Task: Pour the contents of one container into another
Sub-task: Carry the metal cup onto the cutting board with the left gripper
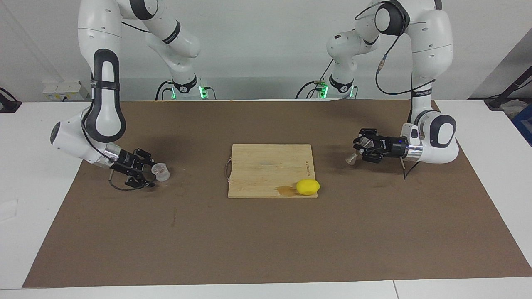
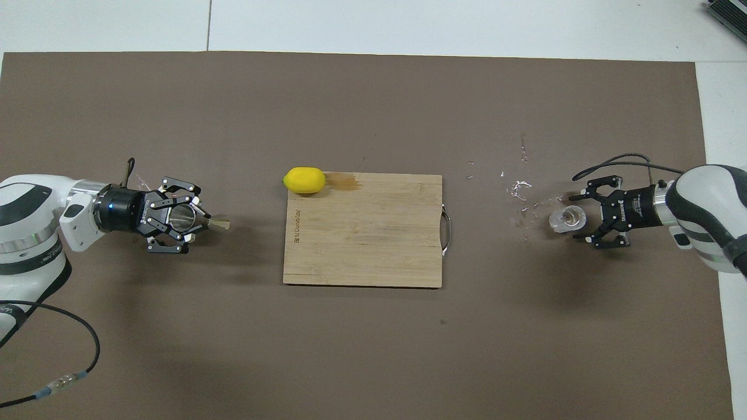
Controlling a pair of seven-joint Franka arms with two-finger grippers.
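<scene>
Your left tool (image 1: 360,151) is clamped on a small metal jigger (image 2: 189,216), held on its side well above the brown mat (image 1: 266,232) at the left arm's end of the desk (image 1: 37,124); its narrow end (image 1: 351,158) pokes out toward the cutting board (image 2: 363,230). Your right tool (image 2: 583,217) sits low at the right arm's end, its fingers spread to either side of the clear plastic cup (image 1: 160,171), which stands upright on the mat. You cannot tell from either view whether those fingers touch the cup. Between the two arms lies the wooden cutting board, with a lemon (image 1: 308,187) on the corner farther from the robots, toward the left arm's end, next to a dark stain (image 2: 345,182). Small white flecks (image 2: 519,189) dot the mat near the cup.
</scene>
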